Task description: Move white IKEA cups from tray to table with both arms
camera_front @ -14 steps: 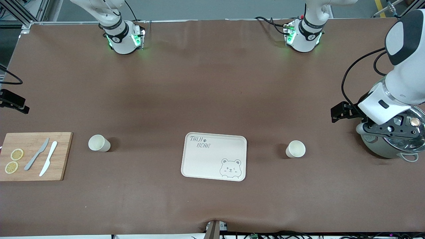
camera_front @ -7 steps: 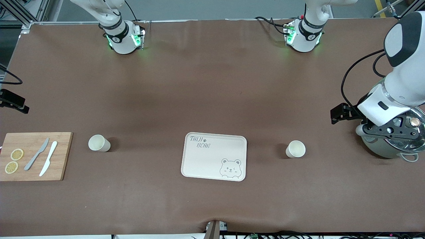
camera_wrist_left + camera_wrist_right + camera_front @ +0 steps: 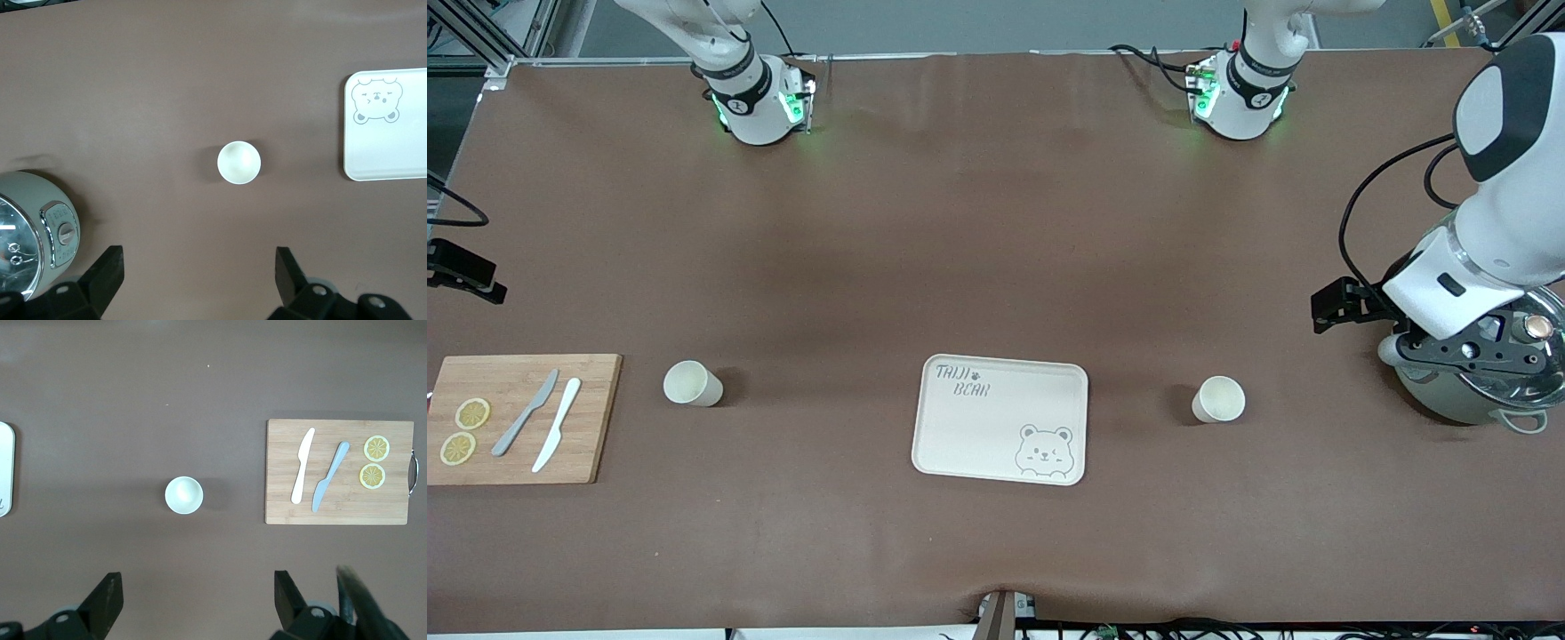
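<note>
Two white cups stand upright on the brown table, one on each side of the bear tray (image 3: 1000,420). One cup (image 3: 692,384) is toward the right arm's end and the other cup (image 3: 1218,399) toward the left arm's end. My left gripper (image 3: 198,277) is open and empty, high over the table beside its cup (image 3: 239,162). The left arm's hand (image 3: 1463,348) hangs over a pot. My right gripper (image 3: 197,597) is open and empty, high over the table beside its cup (image 3: 184,495). The right gripper is partly seen in the front view.
A silver-green pot (image 3: 1480,391) sits at the left arm's end, also in the left wrist view (image 3: 33,240). A wooden cutting board (image 3: 516,418) with two knives and two lemon slices lies at the right arm's end, also in the right wrist view (image 3: 337,472).
The left arm's hand has stayed over the pot. The cups and tray have not moved.
</note>
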### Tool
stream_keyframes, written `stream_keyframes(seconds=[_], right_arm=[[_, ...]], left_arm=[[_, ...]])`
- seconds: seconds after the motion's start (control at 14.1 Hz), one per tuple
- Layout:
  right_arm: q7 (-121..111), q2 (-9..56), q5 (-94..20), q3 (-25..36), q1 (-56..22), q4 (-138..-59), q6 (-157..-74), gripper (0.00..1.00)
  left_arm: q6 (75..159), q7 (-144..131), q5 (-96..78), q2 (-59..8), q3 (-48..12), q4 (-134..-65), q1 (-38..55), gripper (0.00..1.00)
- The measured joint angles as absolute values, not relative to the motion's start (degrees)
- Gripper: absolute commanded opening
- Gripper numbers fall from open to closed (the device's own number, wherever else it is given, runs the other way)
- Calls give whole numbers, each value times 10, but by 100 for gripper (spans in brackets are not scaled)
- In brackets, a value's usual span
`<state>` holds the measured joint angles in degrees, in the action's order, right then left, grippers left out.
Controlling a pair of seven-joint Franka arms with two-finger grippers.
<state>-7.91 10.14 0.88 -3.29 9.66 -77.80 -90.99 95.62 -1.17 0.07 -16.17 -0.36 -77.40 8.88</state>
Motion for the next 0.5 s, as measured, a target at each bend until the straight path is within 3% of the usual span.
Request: stream_keyframes(seconds=[0.5], right_arm=[[-79,104,9,-33,96,-779,-908,100]], left_arm=[[959,-12,1,-163,-4,-774,92,100]])
